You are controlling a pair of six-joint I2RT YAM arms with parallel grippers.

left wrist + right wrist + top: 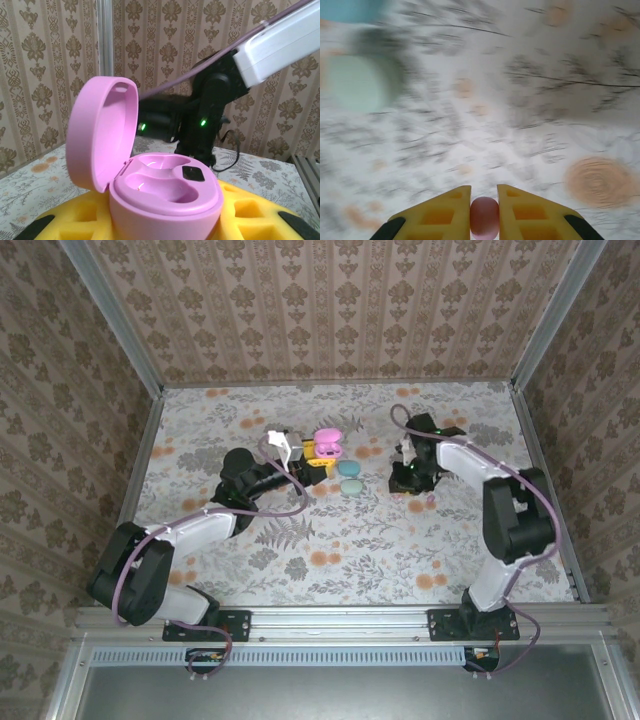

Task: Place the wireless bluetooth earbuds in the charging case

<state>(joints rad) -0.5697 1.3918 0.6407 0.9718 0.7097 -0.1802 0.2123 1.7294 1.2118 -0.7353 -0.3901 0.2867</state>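
The pink charging case [165, 197] stands with its lid [102, 132] swung up and back, and both of its wells are bare. My left gripper [165, 227] is shut on the case base, with yellow fingers [252, 212] on either side. From above, the pink case [327, 445] sits at the left gripper [316, 462], mid-table. My right gripper [484, 196] is shut on a small pink earbud [484, 217], pinched between its yellow fingertips [447, 210] low over the table. In the top view the right gripper [409, 476] is to the right of the case.
Two pale cyan egg-shaped cases [350, 468] [351, 486] lie between the two grippers; one shows as a blur [355, 82] at the left of the right wrist view. The right arm [215, 100] stands well to the right of the pink case. Patterned walls enclose the floral table [350, 550].
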